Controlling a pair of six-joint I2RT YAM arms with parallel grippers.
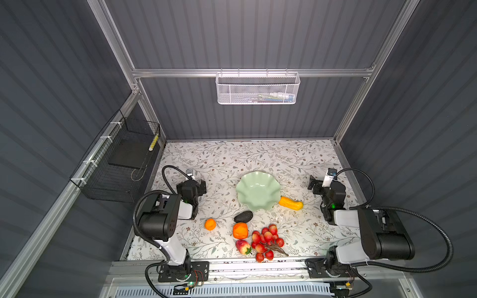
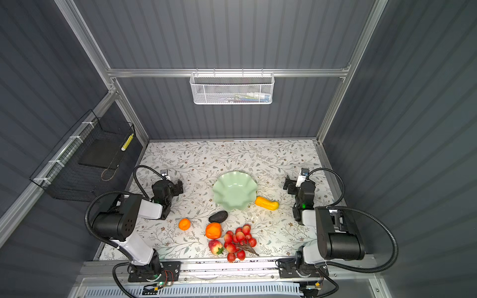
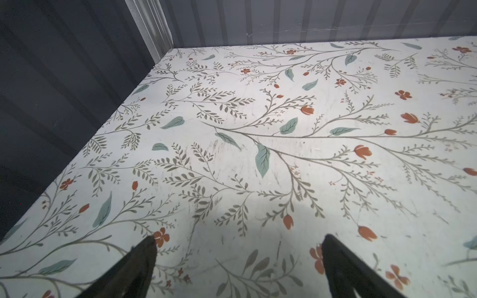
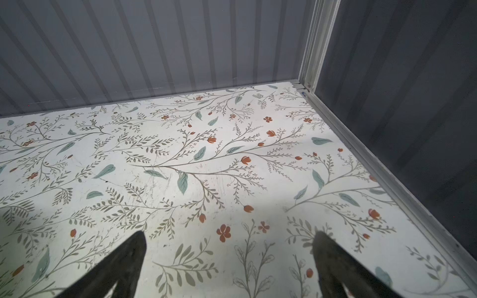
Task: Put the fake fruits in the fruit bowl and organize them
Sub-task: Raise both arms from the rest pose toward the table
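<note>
The mint-green fruit bowl (image 1: 258, 192) (image 2: 233, 192) sits empty mid-table in both top views. A yellow-orange elongated fruit (image 1: 291, 203) lies against its right rim. In front of the bowl lie a black oval (image 1: 243, 216), a small orange (image 1: 210, 224), a bigger orange (image 1: 240, 230), a red strawberry (image 1: 243, 247) and a red-berry bunch (image 1: 267, 241). My left gripper (image 1: 199, 185) (image 3: 238, 240) hangs open left of the bowl. My right gripper (image 1: 315, 184) (image 4: 231, 236) hangs open to the bowl's right. Both wrist views show only bare floral table between the fingers.
A white mesh basket (image 1: 258, 89) hangs on the back wall. A black wire basket (image 1: 118, 165) is fixed to the left wall. Grey walls close in the floral table (image 1: 232, 160) on three sides, and a metal rail (image 1: 258, 265) runs along its front.
</note>
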